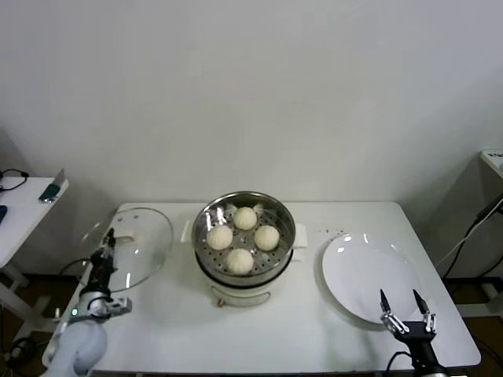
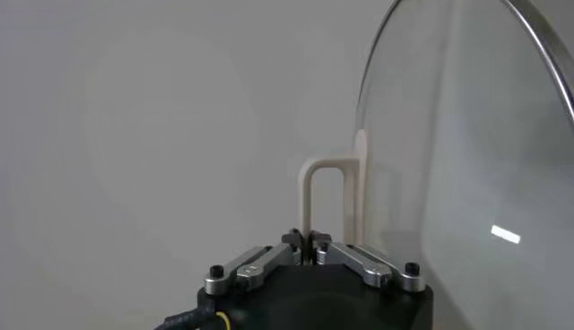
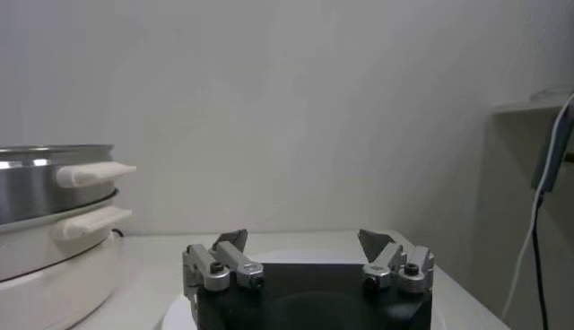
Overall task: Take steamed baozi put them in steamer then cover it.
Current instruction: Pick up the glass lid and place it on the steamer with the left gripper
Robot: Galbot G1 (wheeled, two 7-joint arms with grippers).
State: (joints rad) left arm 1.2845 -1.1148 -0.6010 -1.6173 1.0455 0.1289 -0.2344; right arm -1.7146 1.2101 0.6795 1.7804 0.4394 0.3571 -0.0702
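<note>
Several cream-white baozi (image 1: 245, 218) lie in the shiny steamer (image 1: 201, 243), which stands uncovered on its cream pot base at the table's middle. To its left is the clear glass cover (image 1: 145, 236), tilted over the table's left end. My left gripper (image 1: 108, 237) is shut on the cover's cream handle (image 2: 325, 184); in the left wrist view the jaws pinch one leg of the handle and the cover's glass (image 2: 466, 152) rises beside it. My right gripper (image 1: 399, 297) is open and empty at the near edge of the plate (image 1: 357, 263). The right wrist view shows it (image 3: 303, 240) with the steamer (image 3: 40, 184) off to one side.
The flat white plate lies bare on the table's right half. A few crumbs (image 1: 334, 232) lie between plate and steamer. A low side table (image 1: 23, 204) with small items stands at the far left. A shelf (image 1: 493, 161) with a dark cable (image 1: 471, 232) stands at the right.
</note>
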